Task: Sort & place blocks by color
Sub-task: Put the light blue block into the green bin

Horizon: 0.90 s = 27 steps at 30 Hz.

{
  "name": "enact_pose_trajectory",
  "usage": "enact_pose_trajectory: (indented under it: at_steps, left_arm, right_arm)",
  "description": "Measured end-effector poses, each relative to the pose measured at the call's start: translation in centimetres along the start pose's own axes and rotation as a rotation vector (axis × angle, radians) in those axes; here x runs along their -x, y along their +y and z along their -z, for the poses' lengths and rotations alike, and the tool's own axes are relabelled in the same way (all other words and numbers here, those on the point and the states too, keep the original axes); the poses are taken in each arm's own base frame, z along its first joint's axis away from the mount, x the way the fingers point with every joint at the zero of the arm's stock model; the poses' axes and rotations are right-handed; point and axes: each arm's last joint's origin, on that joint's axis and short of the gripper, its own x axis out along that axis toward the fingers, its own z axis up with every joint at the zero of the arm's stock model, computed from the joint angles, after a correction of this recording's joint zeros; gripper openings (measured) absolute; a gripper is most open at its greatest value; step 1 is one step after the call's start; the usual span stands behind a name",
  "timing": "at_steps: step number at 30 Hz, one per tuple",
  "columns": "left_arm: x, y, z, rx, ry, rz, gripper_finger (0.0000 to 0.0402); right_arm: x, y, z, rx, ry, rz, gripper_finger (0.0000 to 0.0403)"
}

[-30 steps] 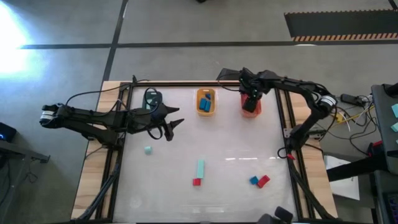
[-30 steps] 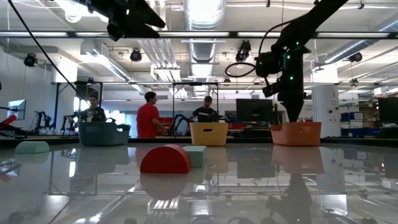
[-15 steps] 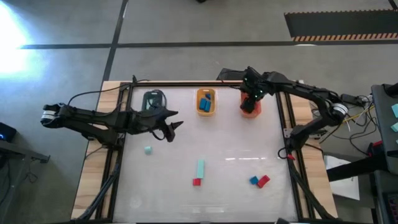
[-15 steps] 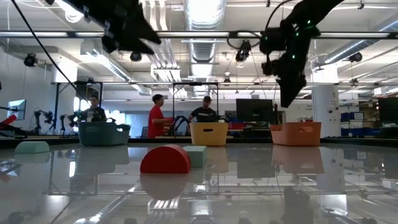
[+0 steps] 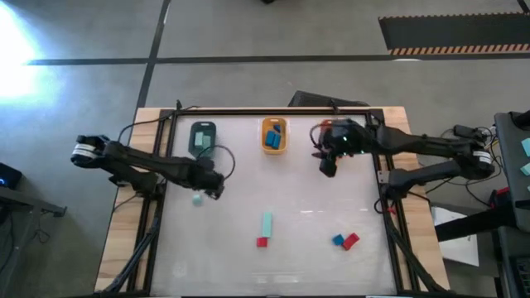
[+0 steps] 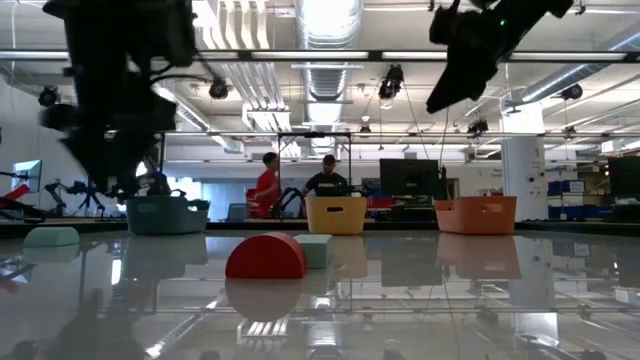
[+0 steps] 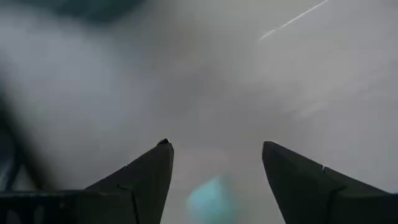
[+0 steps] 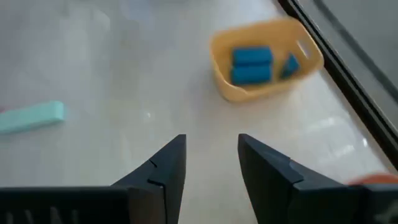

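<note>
On the glossy bench (image 5: 298, 190), left end effector (image 7: 214, 163) spread wide over the mint block (image 5: 197, 199) at frame left, liable to nudge it aside; right end effector (image 8: 211, 152) narrowly parted, empty.

Left gripper (image 5: 209, 187) hangs over the table's left side with its fingers (image 7: 144, 180) spread wide, nothing between them. Right gripper (image 5: 328, 165) floats by the table's far right, fingers (image 8: 166, 167) apart, empty too.

Three trays sit along my table's (image 5: 315, 248) far edge: teal tray (image 5: 202, 136) left, yellow tray (image 5: 275, 136) middle, orange tray (image 6: 475, 215) right. Wooden table border (image 5: 124, 240), black frame rails (image 5: 157, 217). In the room beyond: two people (image 6: 266, 186) behind the trays, ceiling ducts (image 6: 322, 70), monitor (image 6: 410, 178).
</note>
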Motion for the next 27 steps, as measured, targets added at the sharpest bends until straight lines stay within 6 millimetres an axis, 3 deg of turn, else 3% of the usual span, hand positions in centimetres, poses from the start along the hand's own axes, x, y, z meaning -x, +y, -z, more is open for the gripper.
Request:
enact_pose_trajectory:
  at_steps: [3, 12, 27]
  left_arm:
    - [-0.7, 0.3, 1.3, 0.073, 0.117, -0.101, 0.0231]
    - [-1.7, -0.7, 2.5, 0.125, 0.189, -0.112, 0.0231]
    - [-3.4, -1.6, 3.1, 0.121, 0.295, -0.159, 0.0231]
  right_arm:
    - [0.8, 1.3, -0.1, 0.039, -0.068, 0.000, 0.0128]
    - [1.4, 3.5, 0.8, 0.111, -0.119, -0.006, 0.0118]
    - [0.8, 4.7, 1.5, 0.174, -0.097, -0.028, 0.0103]
